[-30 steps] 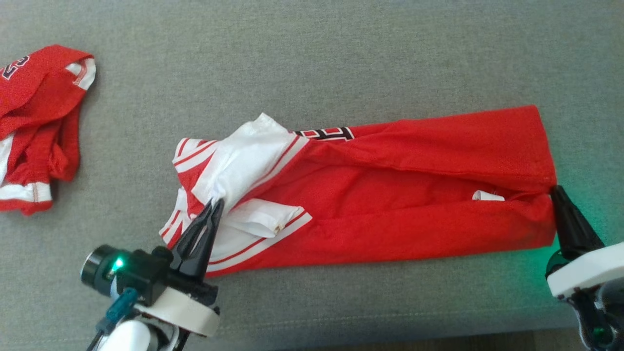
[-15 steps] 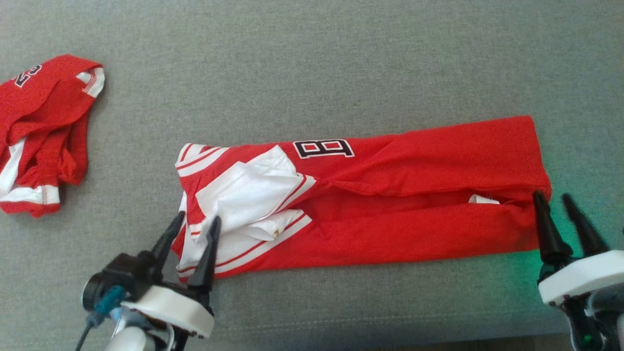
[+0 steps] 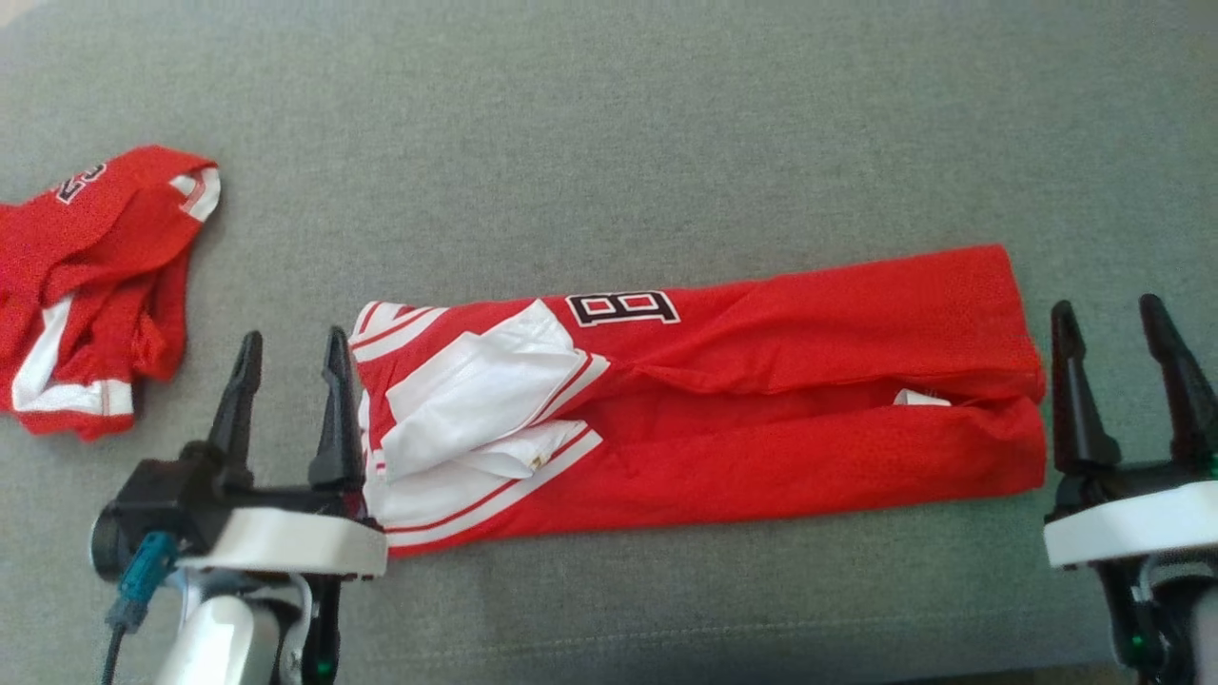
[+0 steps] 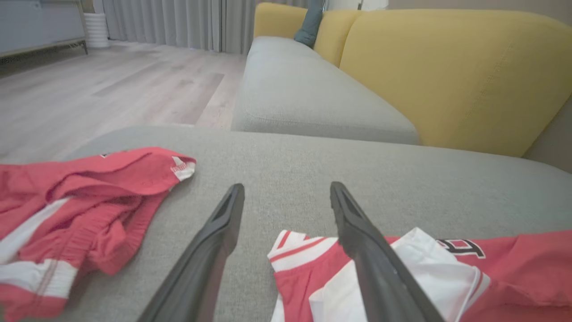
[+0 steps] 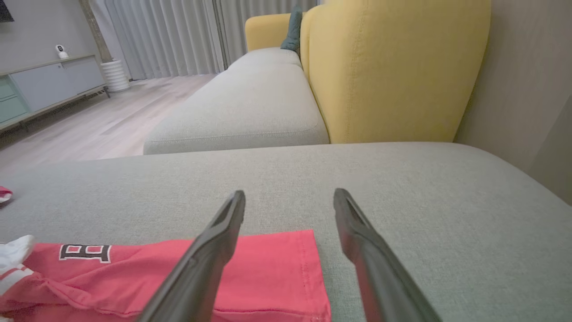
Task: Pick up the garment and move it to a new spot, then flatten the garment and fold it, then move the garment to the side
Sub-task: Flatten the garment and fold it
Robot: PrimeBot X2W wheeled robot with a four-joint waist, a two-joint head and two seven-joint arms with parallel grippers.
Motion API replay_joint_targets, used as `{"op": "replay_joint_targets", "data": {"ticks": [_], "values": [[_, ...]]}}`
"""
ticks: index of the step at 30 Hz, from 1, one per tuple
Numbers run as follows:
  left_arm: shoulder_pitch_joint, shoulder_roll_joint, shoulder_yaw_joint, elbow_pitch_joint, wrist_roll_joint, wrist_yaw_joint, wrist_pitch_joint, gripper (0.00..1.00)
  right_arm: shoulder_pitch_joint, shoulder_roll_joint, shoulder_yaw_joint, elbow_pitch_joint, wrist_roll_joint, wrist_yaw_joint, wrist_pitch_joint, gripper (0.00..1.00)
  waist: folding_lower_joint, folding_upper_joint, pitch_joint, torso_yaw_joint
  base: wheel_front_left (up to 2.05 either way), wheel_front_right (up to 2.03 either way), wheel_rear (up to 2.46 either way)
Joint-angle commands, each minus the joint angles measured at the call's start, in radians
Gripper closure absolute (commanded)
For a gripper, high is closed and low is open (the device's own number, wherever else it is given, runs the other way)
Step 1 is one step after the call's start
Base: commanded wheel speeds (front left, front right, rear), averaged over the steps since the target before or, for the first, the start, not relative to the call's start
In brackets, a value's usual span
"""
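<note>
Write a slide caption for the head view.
Open left gripper and open right gripper flank folded red jersey on grey cushion.

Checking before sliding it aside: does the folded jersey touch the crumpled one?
Apart. The head view shows bare grey cushion between the folded jersey and the crumpled jersey.

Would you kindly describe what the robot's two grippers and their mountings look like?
The left gripper and right gripper each have two long, tapering black fingers on a white housing. The left carries a black cylindrical module with a teal connector and dark cable.
</note>
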Motion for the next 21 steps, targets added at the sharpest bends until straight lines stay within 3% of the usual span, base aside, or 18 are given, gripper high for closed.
{"op": "replay_joint_targets", "data": {"ticks": [1,21], "values": [[-0.043,0.018,0.044,-0.04,0.014,0.009,-0.002,0.0,-0.03,-0.003,0.025,-0.041,-0.009,-0.001,-0.005,0.0,0.0001,0.0,-0.008,-0.002,0.0,0.0,0.0],[-0.047,0.041,0.016,-0.056,0.035,0.028,0.044,0.0,-0.017,0.006,0.033,0.011,0.022,-0.001,0.017,0.0,0.0001,0.0,-0.002,0.008,0.0,0.0,0.0]]}}
